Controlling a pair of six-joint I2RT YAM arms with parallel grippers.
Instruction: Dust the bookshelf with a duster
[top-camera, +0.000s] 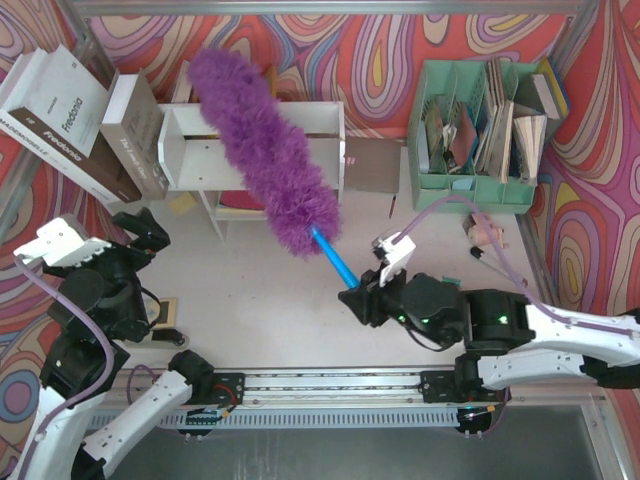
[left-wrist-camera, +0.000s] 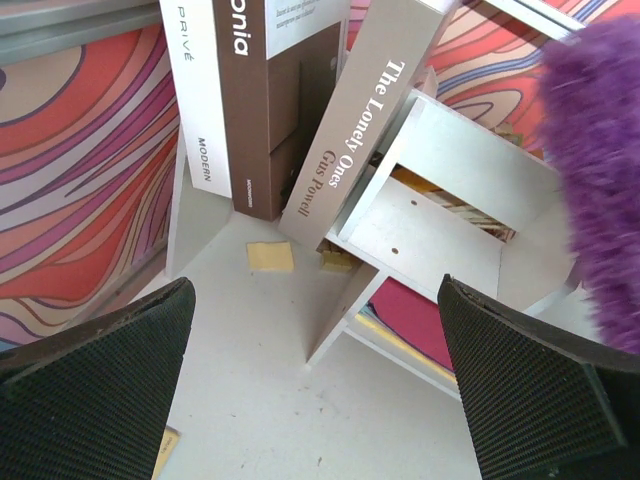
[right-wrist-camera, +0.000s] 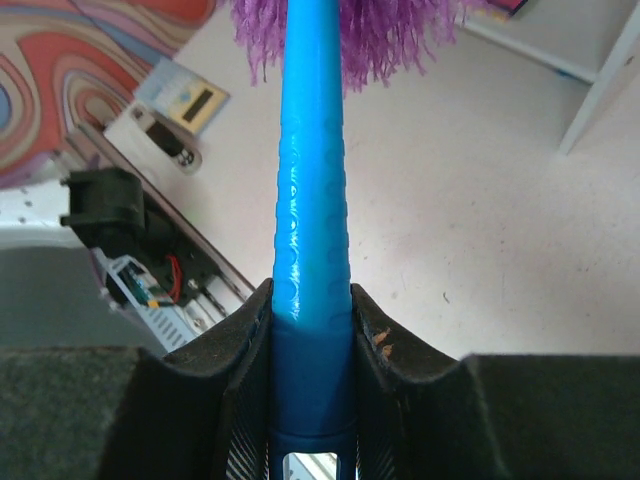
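Toward the table's far-left corner, the duster (top-camera: 262, 150) slants over the bookshelf (top-camera: 190, 150), its blue handle (top-camera: 333, 258) pinched by the right pincer (right-wrist-camera: 312, 340). Sweep the fluff lightly along each panel; the left pincer (top-camera: 150, 232) hangs spread.

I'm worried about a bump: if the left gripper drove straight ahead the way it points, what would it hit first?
Most likely the bookshelf: its left end panel sits dead ahead between the fingers of the open left gripper. Depth is unclear; it might graze the table first.
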